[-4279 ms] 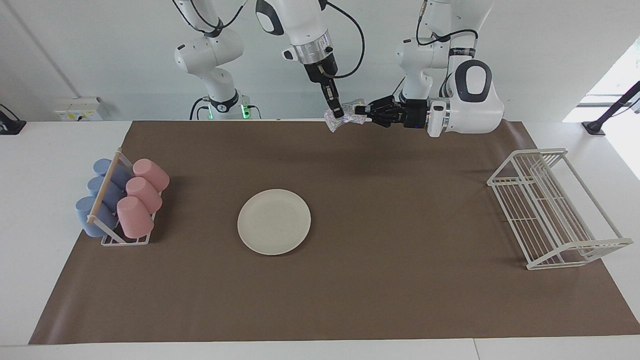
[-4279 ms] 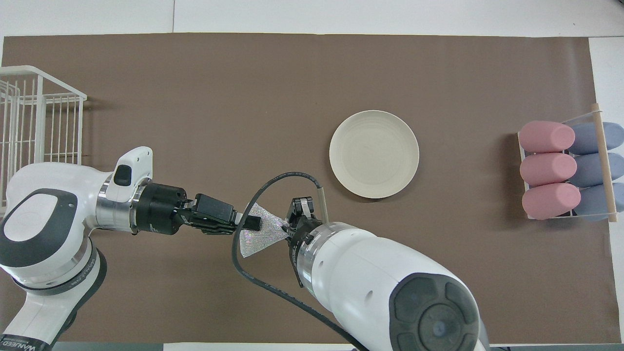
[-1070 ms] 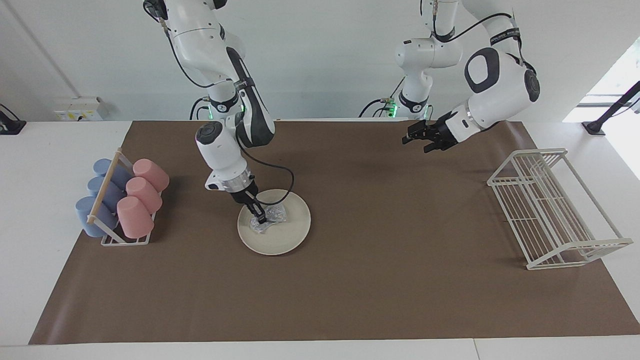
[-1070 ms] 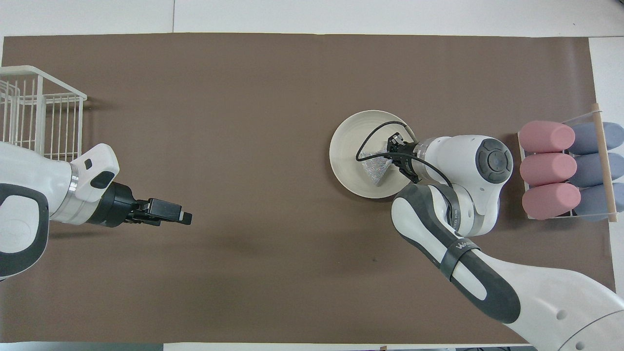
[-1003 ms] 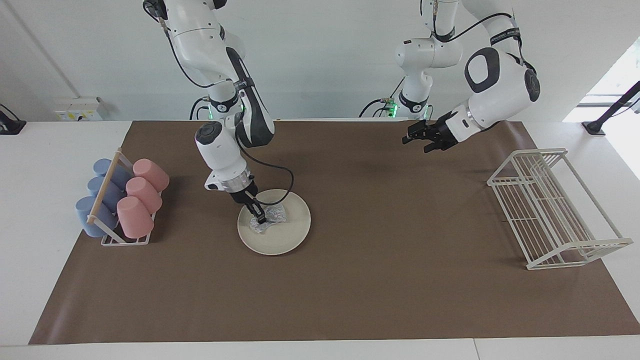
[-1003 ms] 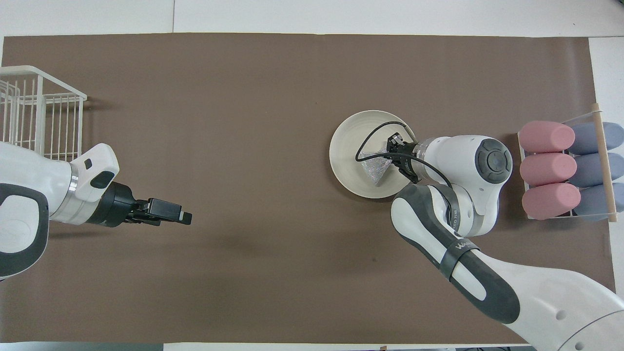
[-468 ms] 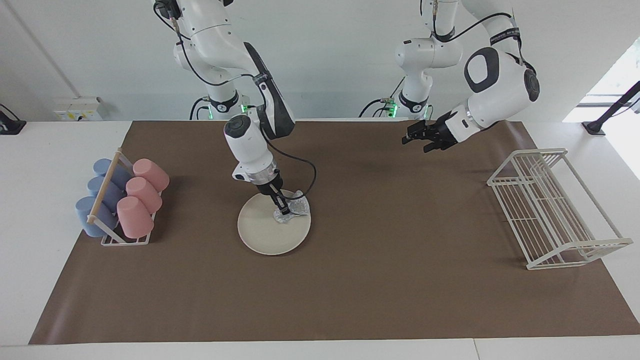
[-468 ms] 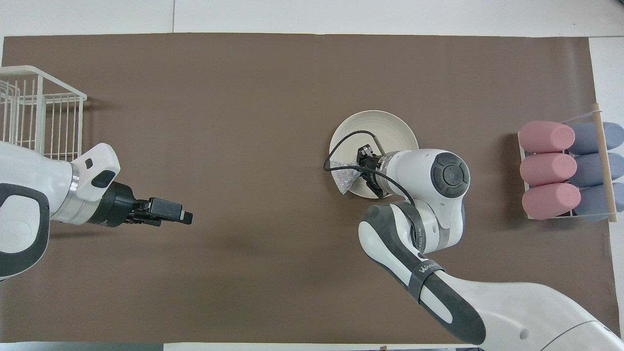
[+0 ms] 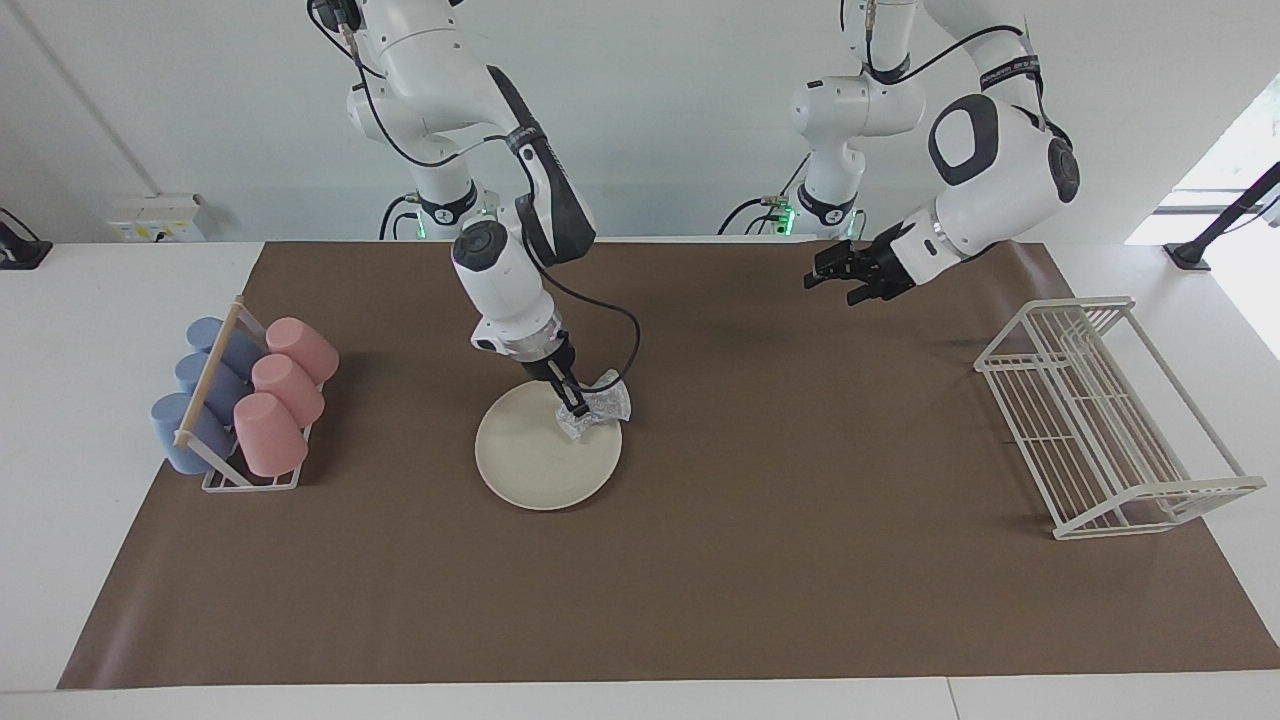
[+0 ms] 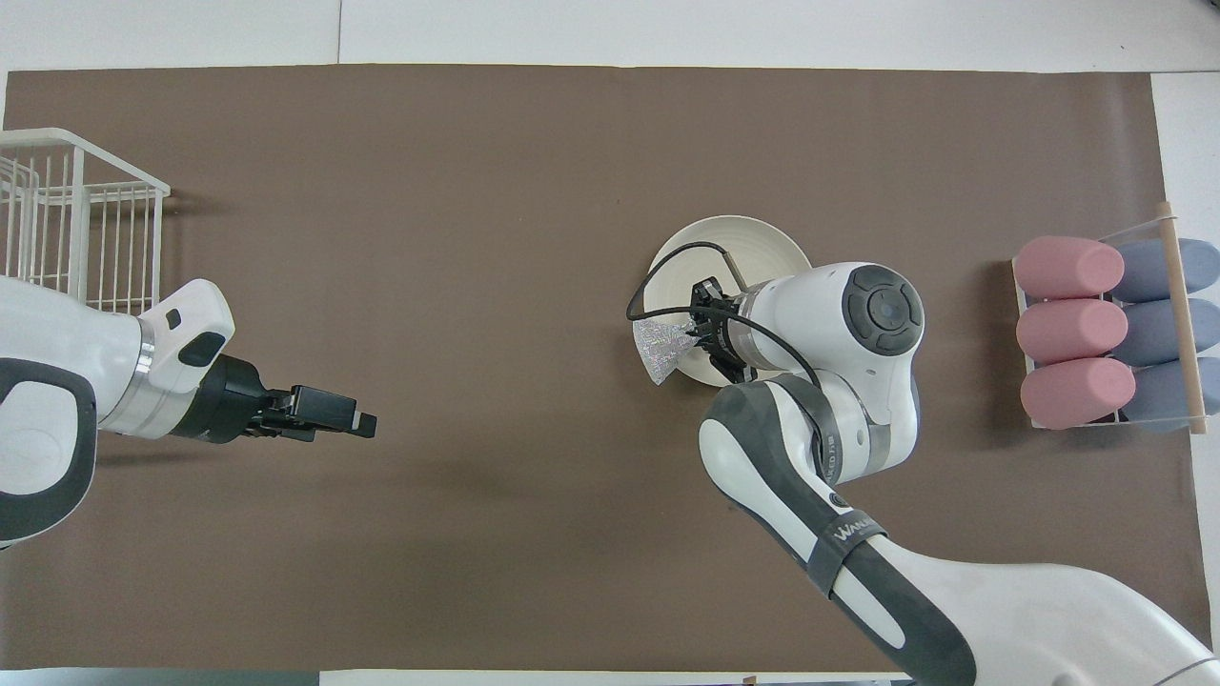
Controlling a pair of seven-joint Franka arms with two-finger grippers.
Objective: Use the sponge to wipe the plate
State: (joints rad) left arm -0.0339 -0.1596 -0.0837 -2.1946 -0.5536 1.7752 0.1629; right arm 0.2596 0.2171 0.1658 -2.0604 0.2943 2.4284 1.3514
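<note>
Sponge [image 9: 598,410]: soft, light, limp, pinched at one corner in right gripper [image 9: 576,407] over plate [image 9: 530,460] rim; left gripper [image 9: 822,272] released, waiting.

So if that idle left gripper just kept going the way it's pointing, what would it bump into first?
Probably nothing soon. The left gripper hangs open over the brown mat, pointing toward the right arm's end. Roughly in that line is the right arm, though height makes a hit uncertain.
</note>
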